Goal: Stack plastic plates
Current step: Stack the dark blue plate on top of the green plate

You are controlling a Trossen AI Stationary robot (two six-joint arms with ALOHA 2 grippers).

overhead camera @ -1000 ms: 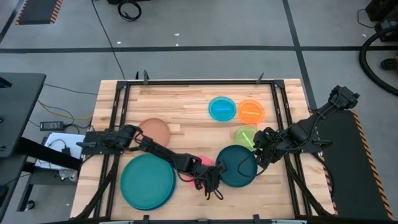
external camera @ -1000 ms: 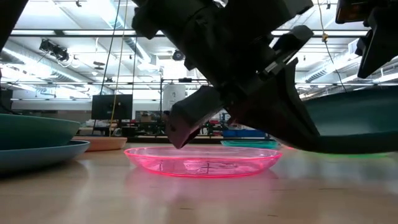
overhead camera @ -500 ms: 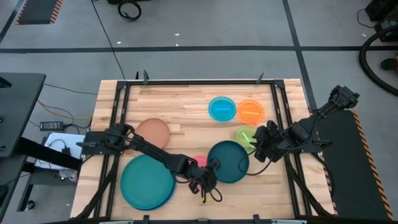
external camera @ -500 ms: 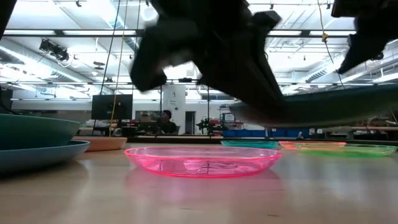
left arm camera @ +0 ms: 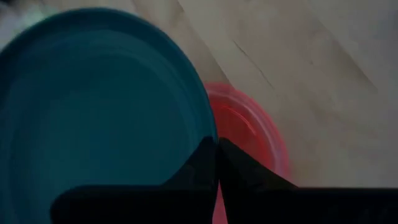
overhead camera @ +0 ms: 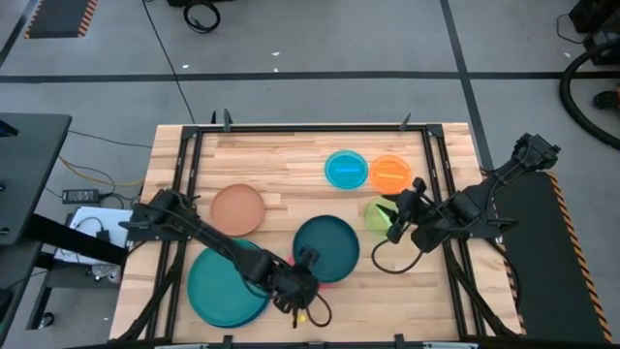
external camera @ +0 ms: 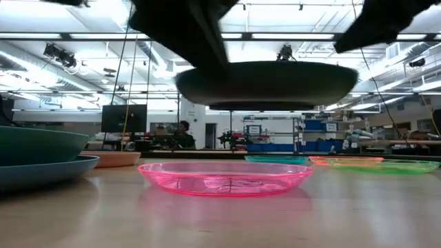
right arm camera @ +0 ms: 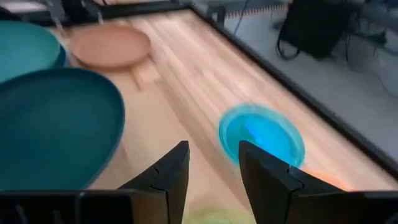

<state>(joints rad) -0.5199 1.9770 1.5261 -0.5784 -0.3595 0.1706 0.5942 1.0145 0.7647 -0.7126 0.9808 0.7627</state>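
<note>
Left gripper [overhead camera: 308, 274] is clamped on the near rim of the dark teal plate [overhead camera: 325, 248], fingers pinched tight; in the left wrist view the fingertips [left arm camera: 214, 163] meet right at that plate's edge [left arm camera: 99, 112]. Plate is held off the table [overhead camera: 281, 160], level, hanging over the pink plate [external camera: 224, 178] with clear air between them in the low view, where its underside [external camera: 269, 84] reads as a dark shallow bowl. From above, only a sliver of pink [overhead camera: 325, 283] shows past the teal rim. Pink plate sits flat on the wood, near front-centre. Right gripper [overhead camera: 395, 215] has its fingers parted, holding nothing, hovering over the translucent green plate [overhead camera: 378, 213] on the right side; right wrist view shows the two fingers [right arm camera: 168, 171] apart with bare wood between. Big teal plate [overhead camera: 225, 281] sits on the blue plate [overhead camera: 260, 308] at front-left, blue edge peeking out underneath; low view shows that stack at the left edge [external camera: 38, 155]. Tan-brown plate [overhead camera: 237, 208] lies just behind that stack, on its own. Cyan plate [overhead camera: 346, 170] and orange plate [overhead camera: 390, 174] sit side by side toward the back, just about touching, green one just in front of the orange.
</note>
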